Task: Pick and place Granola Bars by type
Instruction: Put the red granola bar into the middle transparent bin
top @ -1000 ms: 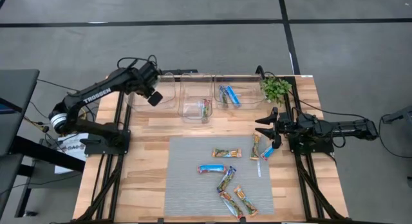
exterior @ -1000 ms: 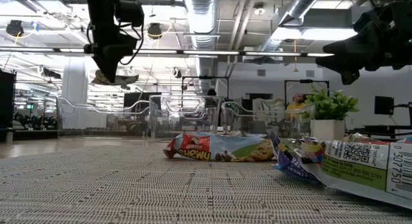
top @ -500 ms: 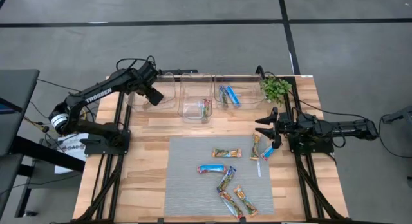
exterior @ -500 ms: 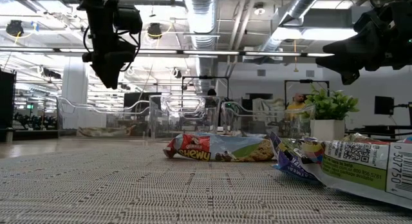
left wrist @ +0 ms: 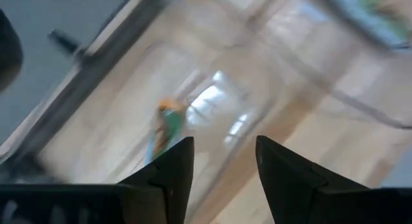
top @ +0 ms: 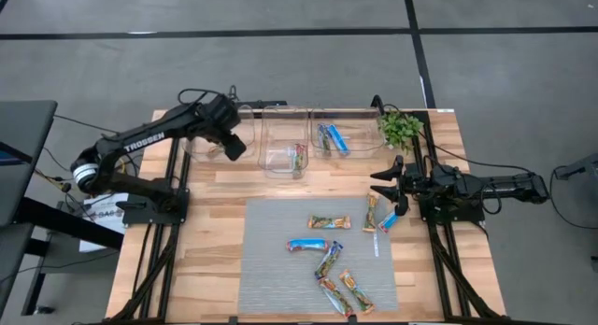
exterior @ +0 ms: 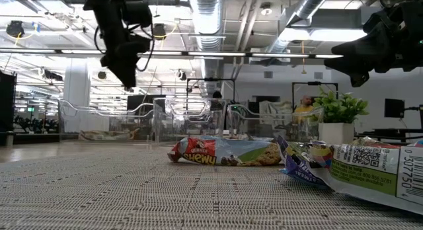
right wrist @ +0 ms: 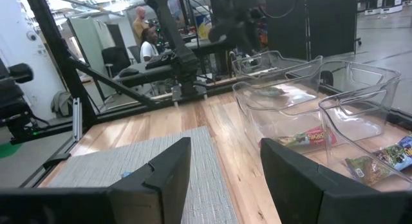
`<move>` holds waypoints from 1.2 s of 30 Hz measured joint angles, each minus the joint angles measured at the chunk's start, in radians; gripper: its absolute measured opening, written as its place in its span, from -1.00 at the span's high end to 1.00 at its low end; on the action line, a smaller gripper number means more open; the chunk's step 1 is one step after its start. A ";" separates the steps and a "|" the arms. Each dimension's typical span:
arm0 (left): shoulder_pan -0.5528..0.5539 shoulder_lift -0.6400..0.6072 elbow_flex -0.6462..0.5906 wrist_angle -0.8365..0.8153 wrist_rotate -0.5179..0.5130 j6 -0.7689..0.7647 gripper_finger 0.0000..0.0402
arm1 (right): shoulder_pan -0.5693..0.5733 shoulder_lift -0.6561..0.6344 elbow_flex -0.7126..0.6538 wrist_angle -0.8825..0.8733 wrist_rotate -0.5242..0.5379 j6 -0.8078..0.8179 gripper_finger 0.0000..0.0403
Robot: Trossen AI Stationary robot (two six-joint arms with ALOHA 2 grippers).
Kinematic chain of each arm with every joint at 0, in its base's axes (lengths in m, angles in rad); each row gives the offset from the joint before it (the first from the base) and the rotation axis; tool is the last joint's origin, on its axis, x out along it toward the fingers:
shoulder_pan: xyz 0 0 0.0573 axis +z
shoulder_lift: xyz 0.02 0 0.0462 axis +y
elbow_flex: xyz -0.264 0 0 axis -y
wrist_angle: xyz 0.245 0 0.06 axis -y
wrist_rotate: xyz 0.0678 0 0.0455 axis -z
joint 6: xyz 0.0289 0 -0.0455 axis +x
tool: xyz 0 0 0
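Above the far-left corner of the table (top: pixel 220 180), my left gripper (top: pixel 234 146) hangs over the leftmost clear bin (top: pixel 213 141) with its fingers spread and nothing between them; a green-and-orange bar (left wrist: pixel 165 124) lies in that bin below. My right gripper (top: pixel 381 180) waits at the table's right edge, parted too and empty, just beside two bars (top: pixel 380 215) at the mat's edge.

Most of the Granola Bars (top: pixel 329 260) are unsorted on the grey mat (top: pixel 271 269) toward the near edge, a blue one (top: pixel 307 244) among the mixed wrappers; the middle bin (top: pixel 285 143) and the right bin (top: pixel 334 138) each hold some.

My worry is the cluster near the mat's near edge: those bars touch and overlap, so a careless close could pinch two, or skid a slick wrapper away. Swinging out low, I could also clip a bin wall and shove it. The right arm reaching inward could meet my left over the mat.
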 joint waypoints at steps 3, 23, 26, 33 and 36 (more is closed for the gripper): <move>-0.065 0.000 0.000 0.037 0.009 0.000 0.21 | 0.000 0.000 0.000 0.000 0.000 0.000 0.10; -0.649 0.000 0.000 0.166 0.137 0.093 0.21 | 0.000 0.000 0.000 0.000 0.000 0.000 0.10; -0.741 0.000 0.000 0.166 0.137 0.061 0.21 | 0.000 0.000 0.000 0.000 0.000 0.000 0.11; -0.852 0.000 0.000 0.166 0.169 -0.048 0.21 | 0.000 0.000 0.000 0.000 0.000 0.000 0.09; -0.852 0.032 0.002 0.196 0.191 -0.103 0.21 | 0.000 0.000 0.000 0.000 0.000 0.000 0.10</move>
